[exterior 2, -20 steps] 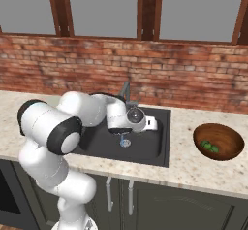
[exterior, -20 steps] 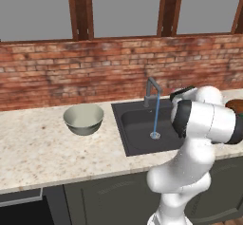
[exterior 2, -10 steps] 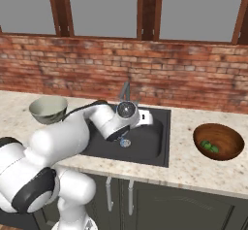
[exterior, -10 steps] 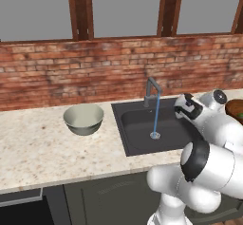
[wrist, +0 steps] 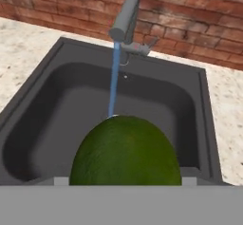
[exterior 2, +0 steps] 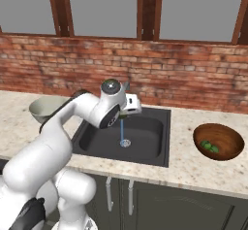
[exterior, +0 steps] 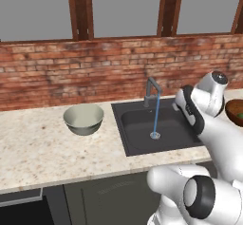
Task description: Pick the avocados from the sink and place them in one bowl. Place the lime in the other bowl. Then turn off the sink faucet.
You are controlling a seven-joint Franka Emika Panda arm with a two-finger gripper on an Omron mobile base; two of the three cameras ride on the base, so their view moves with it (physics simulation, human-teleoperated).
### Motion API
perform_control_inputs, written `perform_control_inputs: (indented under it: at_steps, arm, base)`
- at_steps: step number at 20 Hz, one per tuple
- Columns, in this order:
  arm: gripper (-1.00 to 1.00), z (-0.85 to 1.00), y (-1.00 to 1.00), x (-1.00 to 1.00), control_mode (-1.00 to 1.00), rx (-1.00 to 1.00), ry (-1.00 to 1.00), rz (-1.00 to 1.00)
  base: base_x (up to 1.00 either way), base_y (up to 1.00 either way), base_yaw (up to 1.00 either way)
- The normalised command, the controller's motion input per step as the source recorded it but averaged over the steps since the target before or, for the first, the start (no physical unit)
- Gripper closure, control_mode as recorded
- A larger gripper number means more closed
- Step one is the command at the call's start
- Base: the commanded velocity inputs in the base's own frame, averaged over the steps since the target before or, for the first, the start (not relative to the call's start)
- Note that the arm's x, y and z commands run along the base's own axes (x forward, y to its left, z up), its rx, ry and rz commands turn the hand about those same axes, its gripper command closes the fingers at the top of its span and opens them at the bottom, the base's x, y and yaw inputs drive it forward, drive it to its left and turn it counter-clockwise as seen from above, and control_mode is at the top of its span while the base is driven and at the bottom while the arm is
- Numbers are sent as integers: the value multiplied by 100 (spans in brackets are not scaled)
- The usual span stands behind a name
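Since one second ago my arm has swung and the pale bowl (exterior: 84,118) is uncovered again on the left. My gripper (exterior 2: 127,108) pinches the lime (wrist: 126,151), a smooth, round, dark green fruit, above the dark grey sink (wrist: 40,119). Water runs from the bent metal faucet (wrist: 125,16). Two bumpy avocados (exterior 2: 209,146) lie in the wooden bowl (exterior 2: 219,142), on the speckled stone counter (exterior: 38,154) under a brick wall (exterior: 57,72).

Sink (exterior: 142,138) between the bowls; avocados (exterior 2: 209,146) in one bowl (exterior 2: 231,152) (right)
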Motion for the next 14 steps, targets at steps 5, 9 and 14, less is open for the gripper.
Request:
perform_control_inputs:
  at_steps: [5, 9, 14]
  arm:
    - [100, 29, 65, -3, -100, 3, 3, 4]
    - [100, 4, 75, 0, -100, 4, 1, 3]
    - [100, 1, 76, 0, -100, 3, 3, 2]
  base:
    - [0, 0, 0]
    - [0, 0, 0]
    - [0, 0, 0]
